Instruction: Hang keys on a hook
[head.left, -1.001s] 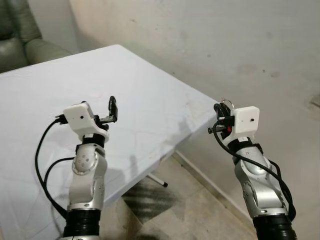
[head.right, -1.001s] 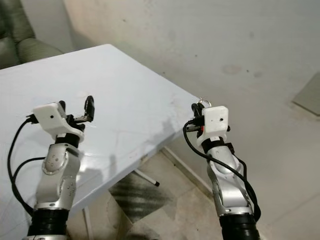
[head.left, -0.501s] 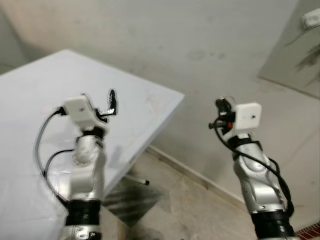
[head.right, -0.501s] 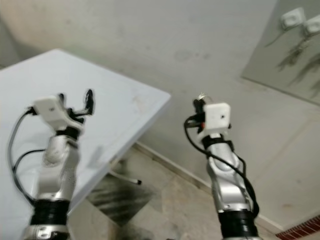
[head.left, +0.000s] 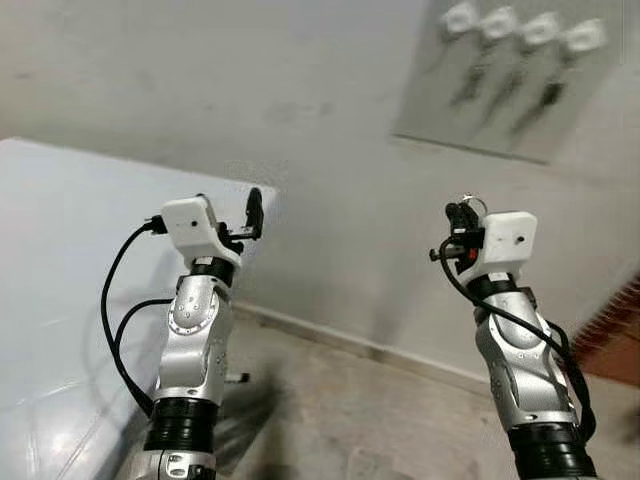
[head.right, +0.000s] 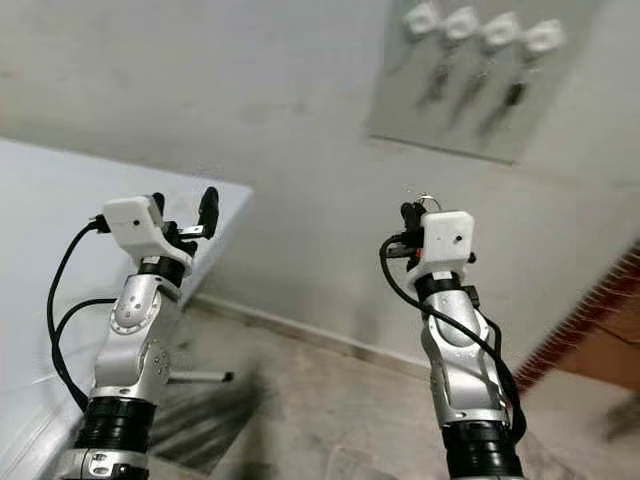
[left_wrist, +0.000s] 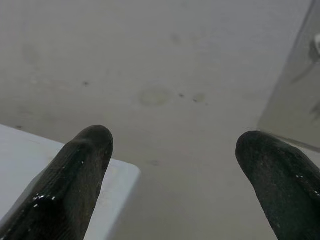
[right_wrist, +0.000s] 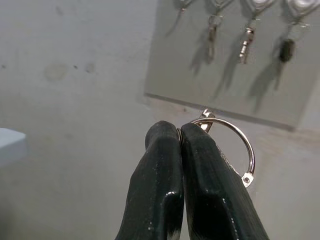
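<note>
My right gripper (right_wrist: 180, 131) is shut on a silver key ring (right_wrist: 245, 178), whose loop sticks out beside the fingertips. It is raised in front of me (head.left: 462, 216), facing the wall. Up on that wall is a grey hook board (head.left: 500, 90) with a row of several white hooks (head.left: 497, 20). Keys (right_wrist: 246, 44) hang from some of them. The board stands above and beyond the right gripper, well apart from it. My left gripper (head.left: 250, 212) is raised at the left, open and holding nothing, its fingers (left_wrist: 85, 165) wide apart.
A white table (head.left: 60, 250) runs along my left side, its corner (left_wrist: 122, 182) near the left gripper. The stained wall (head.left: 300, 120) meets a tiled floor (head.left: 350, 400) below. A red-brown edge (head.left: 615, 330) shows at the far right.
The camera has swung right. The hook board has come fully into view and the table has slid to the left. Both arms keep their raised pose.
</note>
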